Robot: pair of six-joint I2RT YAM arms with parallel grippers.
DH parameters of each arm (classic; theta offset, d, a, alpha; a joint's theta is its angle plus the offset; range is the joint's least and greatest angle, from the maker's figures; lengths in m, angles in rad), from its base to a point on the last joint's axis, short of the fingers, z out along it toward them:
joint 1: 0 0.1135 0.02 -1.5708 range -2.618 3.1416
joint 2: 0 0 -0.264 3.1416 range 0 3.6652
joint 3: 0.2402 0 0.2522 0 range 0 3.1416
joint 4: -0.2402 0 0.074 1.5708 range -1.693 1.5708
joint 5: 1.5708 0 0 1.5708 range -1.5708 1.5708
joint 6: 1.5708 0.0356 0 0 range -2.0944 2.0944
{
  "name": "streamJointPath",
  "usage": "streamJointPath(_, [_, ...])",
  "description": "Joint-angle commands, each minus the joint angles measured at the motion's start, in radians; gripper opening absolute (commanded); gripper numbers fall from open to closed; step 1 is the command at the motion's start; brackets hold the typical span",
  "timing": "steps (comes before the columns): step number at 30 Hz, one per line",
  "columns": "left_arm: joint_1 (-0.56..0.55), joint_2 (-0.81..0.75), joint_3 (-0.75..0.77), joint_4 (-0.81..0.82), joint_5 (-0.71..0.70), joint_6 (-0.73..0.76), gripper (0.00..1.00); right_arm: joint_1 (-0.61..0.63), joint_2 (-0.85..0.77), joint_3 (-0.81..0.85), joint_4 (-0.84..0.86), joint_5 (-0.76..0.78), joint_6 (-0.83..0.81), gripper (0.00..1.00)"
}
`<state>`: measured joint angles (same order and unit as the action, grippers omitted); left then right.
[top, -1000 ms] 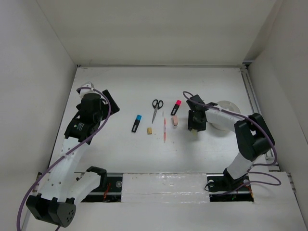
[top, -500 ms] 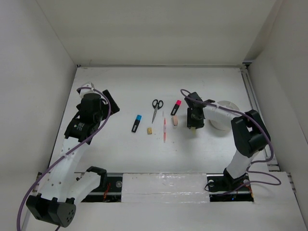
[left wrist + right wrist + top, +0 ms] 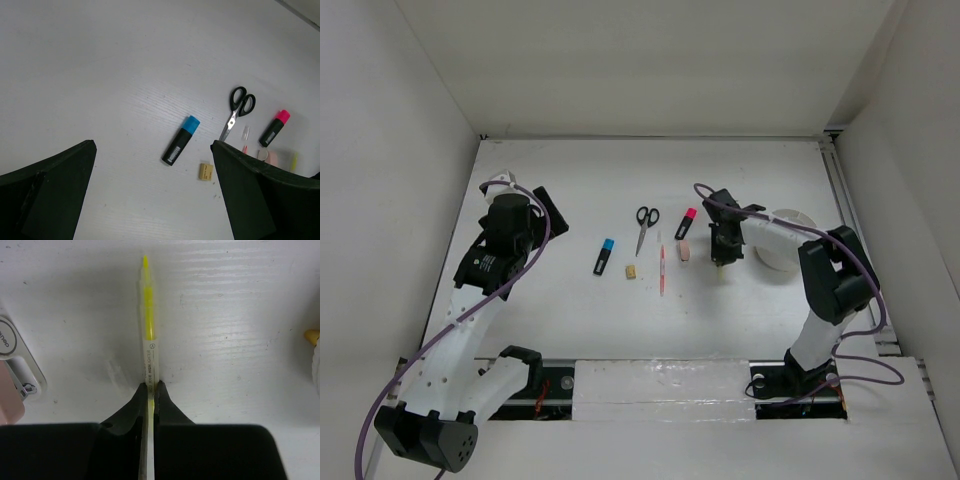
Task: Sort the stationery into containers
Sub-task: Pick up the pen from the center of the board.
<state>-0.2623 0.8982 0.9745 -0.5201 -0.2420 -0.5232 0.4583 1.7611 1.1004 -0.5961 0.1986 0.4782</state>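
Now your right gripper (image 3: pixel 150 389) has just clamped onto the yellow highlighter (image 3: pixel 148 325) lying flat on the table (image 3: pixel 240 315) beside the white tub (image 3: pixel 798 216), ready to lift, while your left gripper (image 3: pixel 152 146) gapes empty.

right claw (image 3: pixel 151 388) pinching pale yellow stick (image 3: pixel 148 330), white table (image 3: pixel 240 315), pink eraser (image 3: pixel 7 401) at left edge

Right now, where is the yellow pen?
In the right wrist view, the yellow pen lies on the table, pinched in the right claw; from above, it sits between the pink eraser and the tub.
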Motion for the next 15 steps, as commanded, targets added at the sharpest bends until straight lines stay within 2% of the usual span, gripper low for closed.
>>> streamJointPath(1, [-0.003, -0.012, -0.002, 0.026, 0.003, 0.015, 1.0, -0.007, 0.024, 0.018, 0.016, 0.024, -0.003, 0.0])
streamJointPath(5, [-0.003, -0.002, -0.002, 0.026, 0.023, 0.025, 1.0, 0.012, -0.006, 0.018, -0.013, 0.117, 0.062, 0.0])
streamJointPath(9, [-0.003, 0.03, 0.023, 0.026, 0.096, 0.035, 1.0, 0.034, -0.15, 0.009, -0.037, 0.179, 0.117, 0.0])
streamJointPath(11, [-0.003, 0.065, 0.067, 0.038, 0.151, 0.035, 1.0, 0.057, -0.202, 0.024, -0.071, 0.221, 0.14, 0.0])
streamJointPath(15, [-0.098, 0.203, 0.217, -0.009, 0.132, 0.003, 1.0, 0.112, -0.325, 0.068, -0.137, 0.271, 0.151, 0.0])
